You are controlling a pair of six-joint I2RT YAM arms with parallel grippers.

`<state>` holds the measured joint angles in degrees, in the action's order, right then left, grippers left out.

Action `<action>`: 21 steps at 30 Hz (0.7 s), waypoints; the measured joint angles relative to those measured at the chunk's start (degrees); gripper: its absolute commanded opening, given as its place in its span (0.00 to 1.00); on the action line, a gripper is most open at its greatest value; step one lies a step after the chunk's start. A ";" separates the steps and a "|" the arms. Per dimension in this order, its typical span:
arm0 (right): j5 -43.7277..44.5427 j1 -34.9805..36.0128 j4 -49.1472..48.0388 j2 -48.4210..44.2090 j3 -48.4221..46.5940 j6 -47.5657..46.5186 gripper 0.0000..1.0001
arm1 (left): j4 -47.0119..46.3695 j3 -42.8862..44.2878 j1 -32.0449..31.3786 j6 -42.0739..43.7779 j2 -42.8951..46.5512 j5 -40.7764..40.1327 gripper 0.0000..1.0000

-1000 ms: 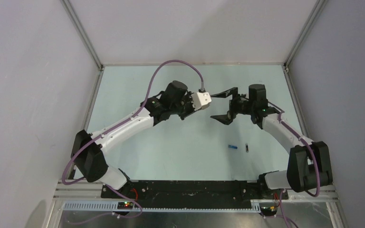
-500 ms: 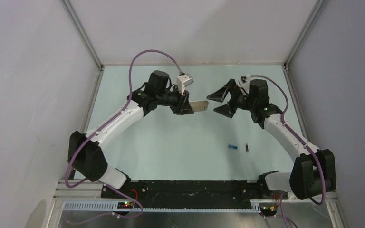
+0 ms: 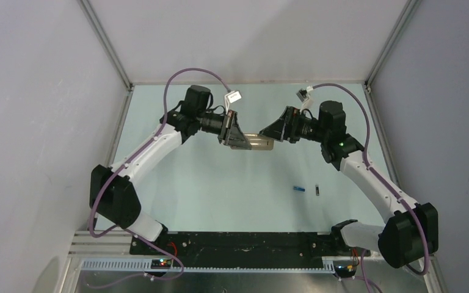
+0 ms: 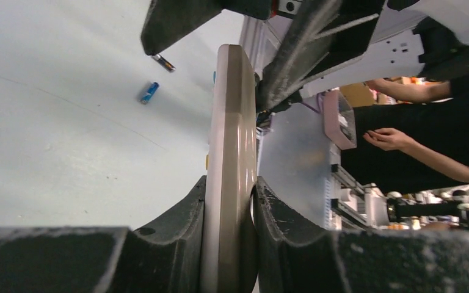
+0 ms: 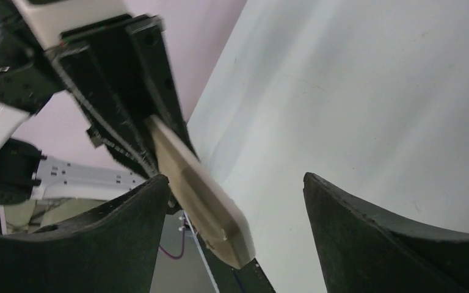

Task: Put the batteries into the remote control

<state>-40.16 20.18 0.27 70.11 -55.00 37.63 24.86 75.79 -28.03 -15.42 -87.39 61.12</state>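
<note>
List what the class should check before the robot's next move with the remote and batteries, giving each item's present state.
1. Left jaws shut on the remote control: ok.
2. Right jaws open around its free end: ok.
3. Blue battery and dark battery free on the table: ok.
4. Battery slot uncovered: cannot tell.
5. Battery picked up: not ok.

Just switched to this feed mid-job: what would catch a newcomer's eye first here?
First, the remote control, held up over the middle of the table, clamped edge-on in the left gripper, with the open right gripper straddling its free end. Next, the blue battery and the dark battery, lying loose side by side on the table, toward the right arm's side.
</note>
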 measured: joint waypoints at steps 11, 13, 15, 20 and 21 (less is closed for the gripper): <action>-8.48 1.01 -3.21 -1.86 0.00 -1.20 0.76 | -0.15 2.64 2.03 -4.66 -1.86 6.49 0.15; -9.84 1.14 -3.98 -1.70 0.00 -1.16 0.68 | -0.20 3.21 2.03 -4.79 -1.88 7.54 0.16; -11.02 1.14 -5.09 -1.31 0.00 -0.76 0.55 | -0.28 3.50 2.03 -5.05 -1.88 8.59 0.17; -13.68 1.20 -9.27 0.28 0.00 2.99 0.23 | -0.28 3.50 2.03 -5.05 -1.86 9.99 0.29; -14.62 1.22 -9.99 0.50 0.00 3.58 0.20 | -0.28 3.50 2.10 -5.05 -1.86 10.56 0.30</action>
<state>-54.78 21.41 -9.72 70.61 -55.00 41.21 24.58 79.29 -25.93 -20.47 -89.25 71.68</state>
